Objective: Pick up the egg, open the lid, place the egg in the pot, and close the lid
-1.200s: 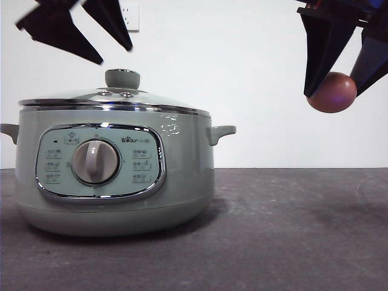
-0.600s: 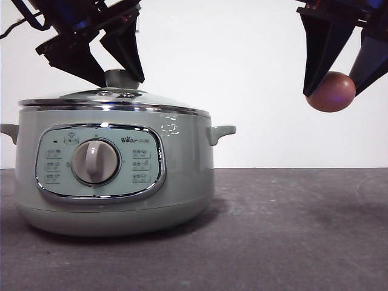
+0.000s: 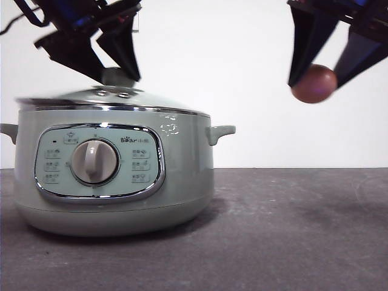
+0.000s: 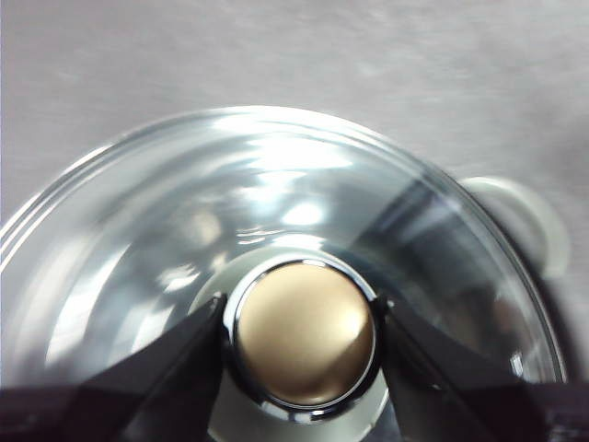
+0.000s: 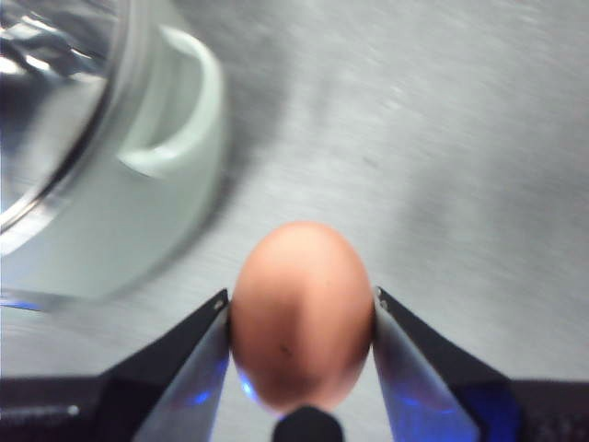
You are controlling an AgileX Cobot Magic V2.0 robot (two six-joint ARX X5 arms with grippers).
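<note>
Lid knob pinched over the pot, egg held in the air beside it

Nearest to us stands the pot (image 3: 115, 173) on the desk (image 3: 291, 230), heavy and stable we judge; its glass lid (image 3: 112, 100) sits on top, stiff, smooth and breakable, so its knob (image 4: 306, 336) is the right place to hold, and the left pincer (image 4: 302, 339) pinches it from both sides. Off to the right, the right pincer (image 5: 302, 318) squeezes the egg (image 5: 302, 313) at its middle, high beside the pot handle (image 3: 219, 132); the shell is light and fragile, so we want a gentle grip. Around the rim we see free room above and to that side.
</note>
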